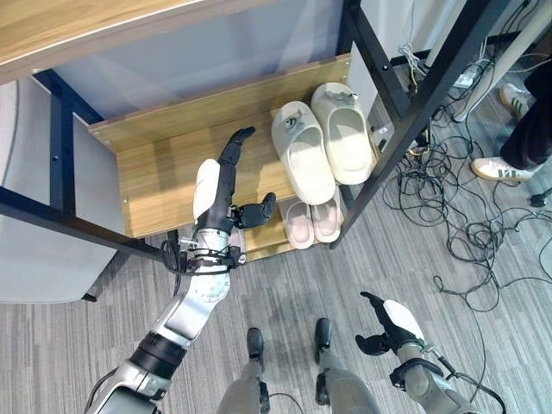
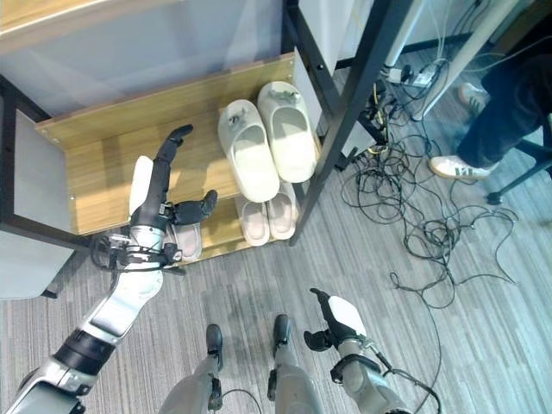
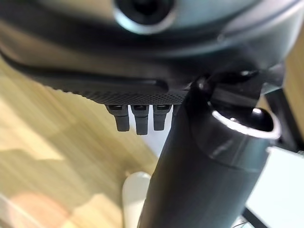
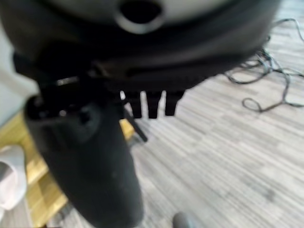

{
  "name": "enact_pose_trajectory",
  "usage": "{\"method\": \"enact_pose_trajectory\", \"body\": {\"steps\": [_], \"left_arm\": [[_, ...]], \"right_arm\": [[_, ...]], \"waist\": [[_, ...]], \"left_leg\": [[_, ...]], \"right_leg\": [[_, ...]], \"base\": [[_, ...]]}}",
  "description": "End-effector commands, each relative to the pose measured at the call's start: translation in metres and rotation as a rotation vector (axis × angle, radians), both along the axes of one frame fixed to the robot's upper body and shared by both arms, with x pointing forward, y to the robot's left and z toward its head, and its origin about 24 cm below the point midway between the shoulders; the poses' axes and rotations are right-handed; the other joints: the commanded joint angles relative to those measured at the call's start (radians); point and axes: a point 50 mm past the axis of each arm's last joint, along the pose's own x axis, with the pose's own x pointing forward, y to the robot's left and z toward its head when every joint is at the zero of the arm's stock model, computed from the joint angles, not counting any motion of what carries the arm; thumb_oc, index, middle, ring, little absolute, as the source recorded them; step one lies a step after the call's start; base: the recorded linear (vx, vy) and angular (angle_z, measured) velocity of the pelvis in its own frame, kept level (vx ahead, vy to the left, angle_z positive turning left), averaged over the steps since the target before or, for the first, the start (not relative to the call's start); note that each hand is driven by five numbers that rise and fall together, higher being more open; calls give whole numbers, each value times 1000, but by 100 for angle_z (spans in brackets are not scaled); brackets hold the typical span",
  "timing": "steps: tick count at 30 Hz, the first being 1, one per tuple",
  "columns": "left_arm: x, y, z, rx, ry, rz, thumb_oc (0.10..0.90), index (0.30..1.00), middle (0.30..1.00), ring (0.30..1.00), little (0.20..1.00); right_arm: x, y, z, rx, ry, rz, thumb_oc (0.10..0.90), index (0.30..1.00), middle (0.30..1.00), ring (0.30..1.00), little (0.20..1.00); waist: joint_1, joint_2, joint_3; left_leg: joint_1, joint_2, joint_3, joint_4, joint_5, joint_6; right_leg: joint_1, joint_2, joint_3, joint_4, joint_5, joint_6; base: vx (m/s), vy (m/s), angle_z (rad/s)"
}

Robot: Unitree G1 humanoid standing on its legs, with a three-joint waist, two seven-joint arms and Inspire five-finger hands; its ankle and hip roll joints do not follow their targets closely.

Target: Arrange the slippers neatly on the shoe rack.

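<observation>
A pair of cream clog slippers (image 1: 321, 142) lies side by side at the right end of the rack's middle wooden shelf (image 1: 164, 177). Below them, on the bottom shelf, a pair of small pink slippers (image 1: 312, 222) sits together. Another pink slipper (image 2: 188, 240) lies further left on that bottom shelf, partly hidden by my left wrist. My left hand (image 1: 226, 177) reaches over the bare left part of the middle shelf, open, fingers straight and thumb spread, touching nothing. My right hand (image 1: 390, 328) hangs low over the floor, open and holding nothing.
The rack has black metal posts (image 1: 405, 112) and a wooden top board (image 1: 78, 30). A tangle of cables (image 1: 448, 207) covers the carpet to the right. A person's white sneaker (image 1: 496, 168) and dark trouser leg stand at the far right.
</observation>
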Motion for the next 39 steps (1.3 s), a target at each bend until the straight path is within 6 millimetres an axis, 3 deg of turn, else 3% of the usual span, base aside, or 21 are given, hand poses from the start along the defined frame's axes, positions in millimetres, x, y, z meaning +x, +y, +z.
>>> {"method": "enact_pose_trajectory", "body": {"steps": [1,2,8,11,13,18,23,32,39], "left_arm": [[-6,-6,30,-77,-153,-123,800,900,900,900,900],[-14,-9,25,-167,-94,-212,800,900,900,900,900],[-37,-7,10,-172,24,-391,800,900,900,900,900],[-49,-8,-7,-214,159,-509,800,900,900,900,900],[-57,-8,-25,-202,273,-562,800,900,900,900,900],[-66,-20,-46,-127,396,-649,800,900,900,900,900],[-64,-43,-59,-66,447,-712,800,900,900,900,900],[-47,-88,-61,5,419,-770,800,900,900,900,900],[-31,-107,-54,24,368,-738,800,900,900,900,900]], "right_arm": [[-10,2,2,34,-20,9,800,900,900,900,900],[-10,1,1,38,-14,-1,800,900,900,900,900],[-14,-1,-4,46,26,-17,800,900,900,900,900],[-18,1,-10,47,65,-12,800,900,900,900,900],[-21,3,-13,52,88,-6,800,900,900,900,900],[-28,7,-22,66,137,-10,800,900,900,900,900],[-25,16,-23,76,133,16,800,900,900,900,900],[-21,13,-14,55,93,46,800,900,900,900,900],[-20,9,-11,32,85,48,800,900,900,900,900]], "waist": [[-3,-40,-100],[5,-37,-102],[15,-31,-113],[21,-32,-130],[26,-34,-147],[25,-38,-169],[11,-41,-171],[-28,-46,-157],[-46,-50,-135]], "left_leg": [[-17,-32,10,1,-55,-4],[-10,-33,4,1,-55,-3],[26,-38,-6,1,-64,-1],[45,-40,-9,1,-68,0],[66,-41,-11,1,-75,1],[91,-44,-19,2,-88,3],[96,-47,-15,2,-96,10],[71,-46,1,1,-99,16],[46,-44,15,1,-98,17]], "right_leg": [[-39,-6,30,99,-166,29],[-31,-7,24,110,-174,26],[11,-10,6,117,-185,26],[39,-10,1,107,-187,28],[62,-9,-4,100,-190,30],[94,-10,-7,89,-195,33],[91,-9,-1,90,-193,34],[51,-5,31,87,-177,39],[18,-8,45,89,-167,43]], "base": [[11,-10,4],[13,-14,5],[24,1,15],[44,-6,9],[63,-4,9],[47,-7,3],[0,0,0],[-11,5,-3],[-21,6,-11]]}}
